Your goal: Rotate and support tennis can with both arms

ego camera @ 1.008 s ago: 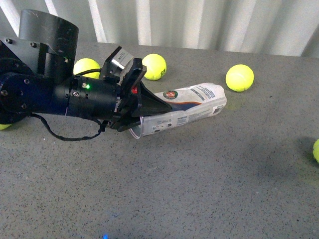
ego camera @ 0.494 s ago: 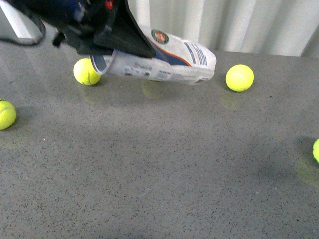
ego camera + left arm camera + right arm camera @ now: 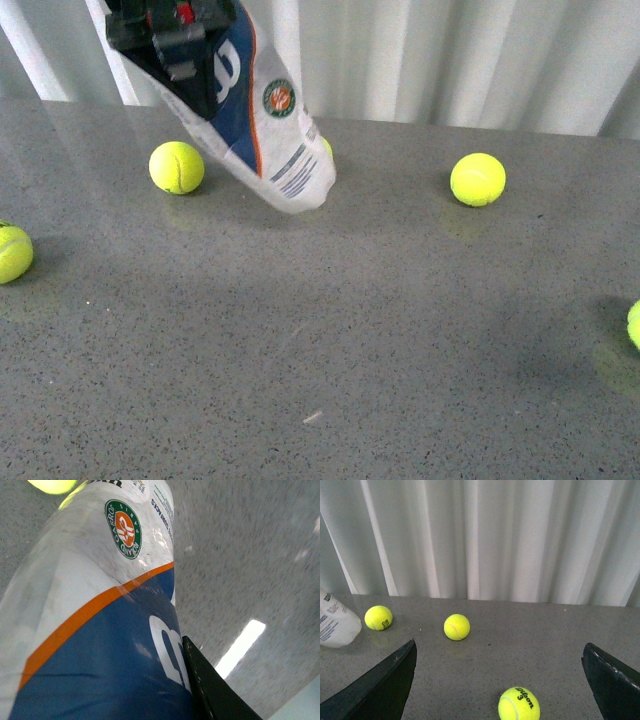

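The can [image 3: 265, 130] slanted steeply over the surface [image 3: 400, 330], its upper end clenched in the left hand [image 3: 180, 40], its lower end pointing down toward the right. The right hand [image 3: 500, 672] stood spread wide and empty, well apart from that free end.

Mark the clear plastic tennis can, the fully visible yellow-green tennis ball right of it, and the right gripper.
clear plastic tennis can [image 3: 284, 138], front view, on white label below emblem.
yellow-green tennis ball [image 3: 478, 179], front view, its centre.
right gripper [image 3: 498, 647], right wrist view, midway between open fingertips.
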Robot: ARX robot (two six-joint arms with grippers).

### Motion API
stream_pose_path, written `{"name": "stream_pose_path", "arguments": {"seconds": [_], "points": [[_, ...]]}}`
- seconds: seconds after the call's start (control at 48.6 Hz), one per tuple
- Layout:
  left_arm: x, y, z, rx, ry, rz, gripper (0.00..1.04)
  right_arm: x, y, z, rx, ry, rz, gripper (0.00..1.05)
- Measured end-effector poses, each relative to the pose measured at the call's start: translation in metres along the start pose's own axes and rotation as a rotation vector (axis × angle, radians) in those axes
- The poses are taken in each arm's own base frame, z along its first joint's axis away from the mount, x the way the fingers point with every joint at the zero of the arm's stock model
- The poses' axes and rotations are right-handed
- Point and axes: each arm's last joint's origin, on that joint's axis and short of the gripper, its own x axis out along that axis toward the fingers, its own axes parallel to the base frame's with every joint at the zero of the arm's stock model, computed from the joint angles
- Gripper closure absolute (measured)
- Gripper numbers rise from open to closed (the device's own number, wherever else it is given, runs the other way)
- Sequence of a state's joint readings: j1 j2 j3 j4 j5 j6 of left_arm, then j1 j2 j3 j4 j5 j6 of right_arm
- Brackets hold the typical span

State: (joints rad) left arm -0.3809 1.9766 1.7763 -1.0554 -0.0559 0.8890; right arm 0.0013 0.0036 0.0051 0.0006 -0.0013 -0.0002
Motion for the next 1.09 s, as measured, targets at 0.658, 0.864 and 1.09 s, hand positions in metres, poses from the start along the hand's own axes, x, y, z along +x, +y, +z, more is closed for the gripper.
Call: {"name": "stream_pose_path", "arguments": {"seconds": [0.658,0.864,1.09], "points": [[0.047,-0.045,0.031,0.335,0.233,-0.132,1.01,0.000,0.000,0.000,0.000,0.000,0.000,0.07],[0.053,-0.046,0.041,0.241,0.175,-0.167,0.74,0.000,0.000,0.000,0.000,0.000,0.000,0.07],[0.027,-0.031,0.052,0.077,0.023,-0.190,0.39,0.000,0.000,0.000,0.000,0.000,0.000,0.07]]}}
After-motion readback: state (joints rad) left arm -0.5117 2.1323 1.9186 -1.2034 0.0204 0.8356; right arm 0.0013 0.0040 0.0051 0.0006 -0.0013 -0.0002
